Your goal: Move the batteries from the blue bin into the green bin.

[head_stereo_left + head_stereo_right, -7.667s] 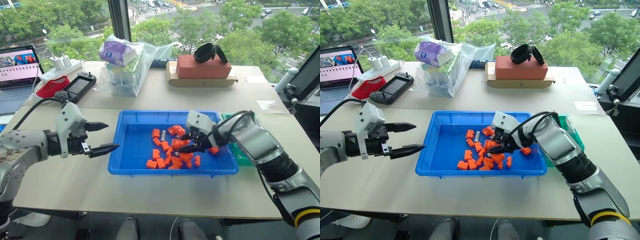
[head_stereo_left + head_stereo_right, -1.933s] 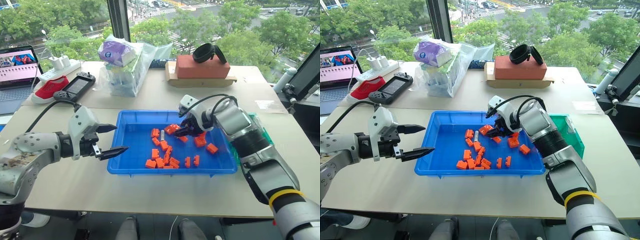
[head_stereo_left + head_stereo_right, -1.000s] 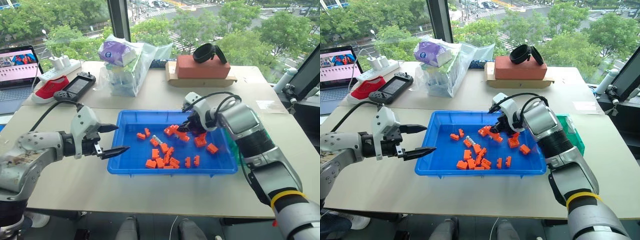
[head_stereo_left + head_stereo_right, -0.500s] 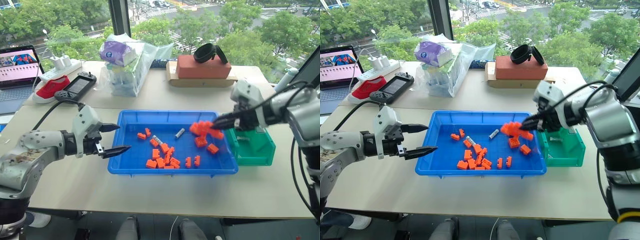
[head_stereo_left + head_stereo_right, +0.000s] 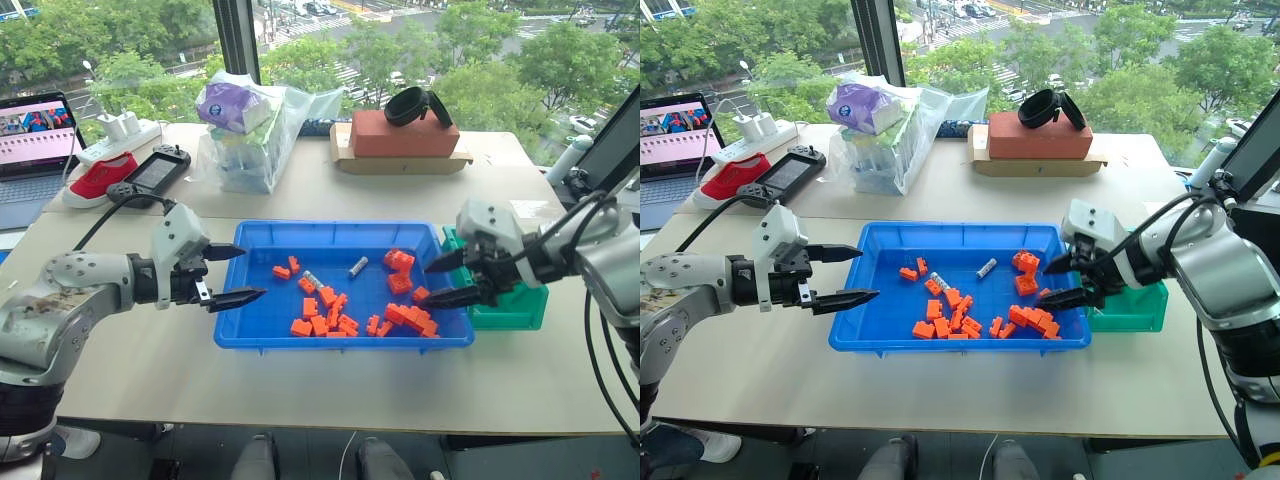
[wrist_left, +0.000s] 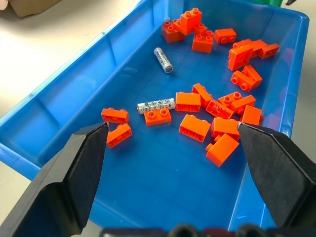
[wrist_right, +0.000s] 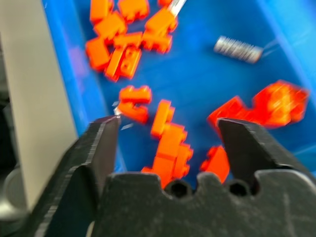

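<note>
Standing at the right end of the blue bin point(image 5: 262, 333), the right tool point(image 5: 449, 279) is hovering with its two fingers spread wide and nothing between them, just over the rim where the blue bin meets the green bin point(image 5: 520, 306). The left tool point(image 5: 240, 274) is hanging at the opposite end, likewise spread wide and gripping nothing.

Two batteries are lying in the blue bin on its floor: one battery point(image 6: 163, 59) is resting alone on bare blue toward the far wall, well apart from the blocks; the other battery point(image 6: 156, 105) is lying toward the middle, touching an orange block point(image 6: 158, 116). The green bin's contents cannot be made out from here.

In my judgement, the step in hand is reaching back for the next battery. The isolated one is the cleaner pick: approaching from above with the fingers straddling its slim body across its width, rather than along its length, is likely to keep it from rolling away. The heap of orange blocks point(image 5: 410, 318) near the right tool is asking for a path that is clearing them rather than ploughing through.
</note>
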